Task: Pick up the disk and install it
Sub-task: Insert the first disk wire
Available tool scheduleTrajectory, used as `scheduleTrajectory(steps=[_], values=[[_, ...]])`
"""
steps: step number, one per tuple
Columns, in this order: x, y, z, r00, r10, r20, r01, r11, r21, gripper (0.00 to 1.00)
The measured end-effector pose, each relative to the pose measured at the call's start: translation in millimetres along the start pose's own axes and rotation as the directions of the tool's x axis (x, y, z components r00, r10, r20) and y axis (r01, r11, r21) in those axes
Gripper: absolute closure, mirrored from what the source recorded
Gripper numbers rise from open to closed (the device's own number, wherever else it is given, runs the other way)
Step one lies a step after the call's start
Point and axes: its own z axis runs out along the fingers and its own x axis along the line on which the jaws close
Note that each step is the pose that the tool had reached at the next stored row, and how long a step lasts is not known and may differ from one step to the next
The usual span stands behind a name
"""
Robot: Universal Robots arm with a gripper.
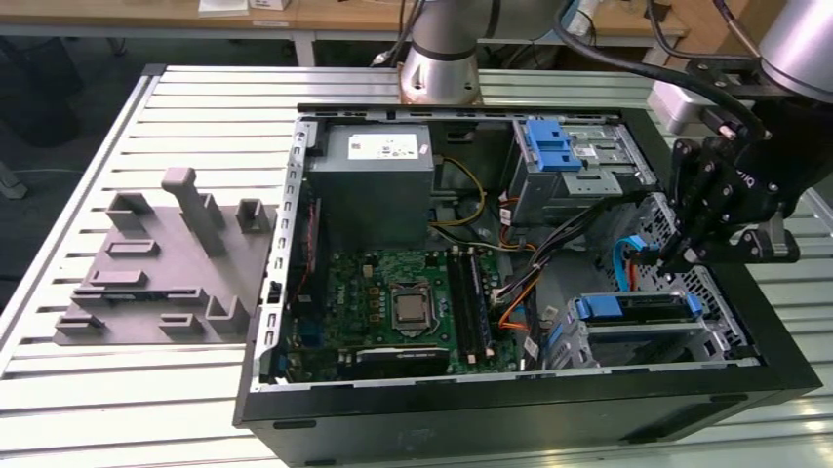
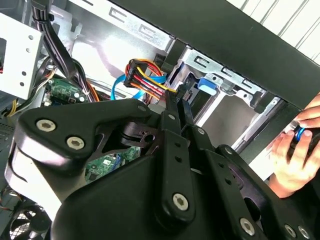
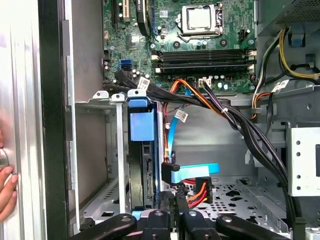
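Observation:
The disk (image 1: pixel 641 308) sits in the lower drive bay at the exterior view's right end of the open computer case (image 1: pixel 521 409), its blue carrier bracket (image 1: pixel 600 308) facing the motherboard. In the first wrist view the disk (image 3: pixel 144 170) stands on edge in the metal bay, topped by the blue bracket (image 3: pixel 141 125). My gripper (image 1: pixel 678 261) hangs just above and beside the bay. Its two thin fingers (image 2: pixel 173 112) lie close together, nearly shut, next to the blue data cable plug (image 3: pixel 192 173) and the power plug with coloured wires (image 3: pixel 196 193). Something small is held between them.
The case holds the motherboard (image 1: pixel 390 302), a grey power supply box (image 1: pixel 377 161), an upper drive cage with a blue latch (image 1: pixel 553 146), and black cable bundles (image 3: pixel 235 120) across the bay. A grey fixture (image 1: pixel 170 263) lies on the table's left. A person's hand (image 2: pixel 295 150) rests outside the case wall.

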Motion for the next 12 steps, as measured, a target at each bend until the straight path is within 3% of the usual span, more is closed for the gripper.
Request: scheduleTrajectory(steps=[6,12], values=[[4.2,1.5,2.9,1.0000,0.000,0.0004,0.000,1.0000,-0.0002,0.84],[9.1,8.0,4.4,1.0000,0.000,0.0007,0.000,1.0000,-0.0002,0.84]])
